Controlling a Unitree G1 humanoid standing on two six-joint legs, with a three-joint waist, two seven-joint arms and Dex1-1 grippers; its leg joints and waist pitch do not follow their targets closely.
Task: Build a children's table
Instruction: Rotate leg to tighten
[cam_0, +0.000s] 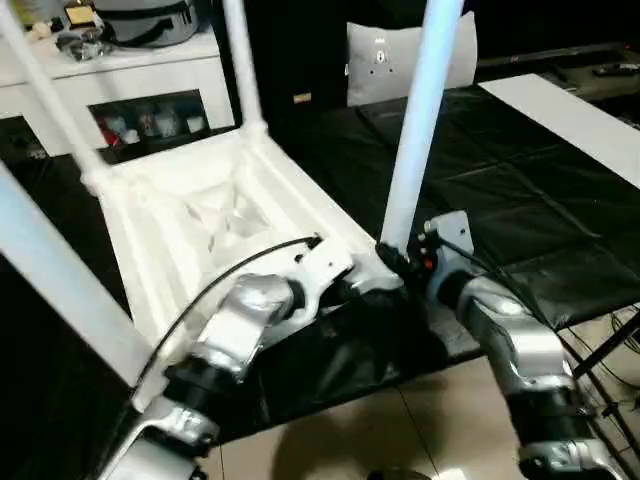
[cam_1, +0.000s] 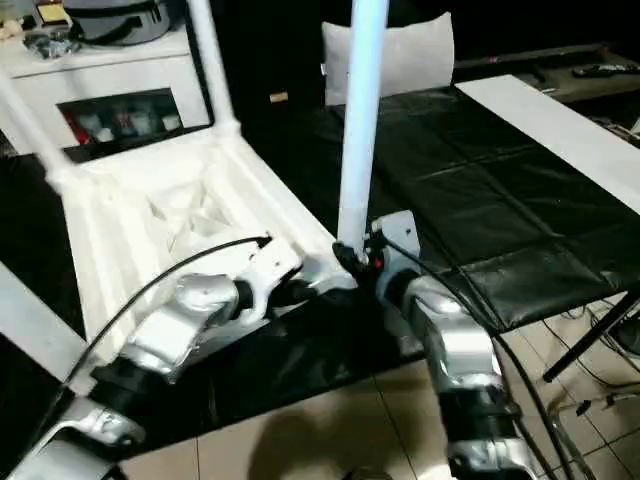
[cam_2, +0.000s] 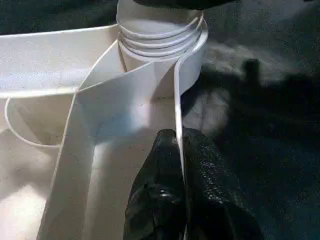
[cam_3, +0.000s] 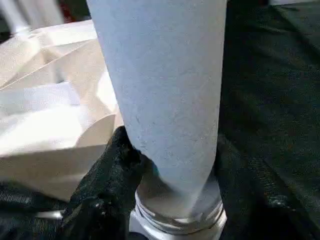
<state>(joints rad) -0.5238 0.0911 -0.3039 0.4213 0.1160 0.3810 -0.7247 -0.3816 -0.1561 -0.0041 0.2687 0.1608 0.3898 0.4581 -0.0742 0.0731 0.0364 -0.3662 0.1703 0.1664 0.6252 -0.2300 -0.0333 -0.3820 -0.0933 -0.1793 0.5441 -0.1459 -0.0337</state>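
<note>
The white table top (cam_0: 215, 215) lies upside down on the black mat, its X-ribbed underside facing up. Legs stand upright at its corners: one at the far corner (cam_0: 240, 60), one at the far left (cam_0: 45, 95), one close on the left (cam_0: 60, 290). The near right leg (cam_0: 415, 120) stands in its threaded corner socket (cam_2: 160, 35). My right gripper (cam_0: 395, 262) is shut on this leg just above its base, with a black finger (cam_3: 107, 170) against it. Beside that socket, my left gripper (cam_2: 181, 165) is shut on the table top's thin side rim.
A white cabinet with glass doors (cam_0: 140, 90) stands behind the table top. A grey cushion (cam_0: 385, 60) and a long white board (cam_0: 570, 120) lie on the black mat (cam_0: 480, 200) to the right. The mat's near edge meets tiled floor (cam_0: 400, 430), with cables at the right.
</note>
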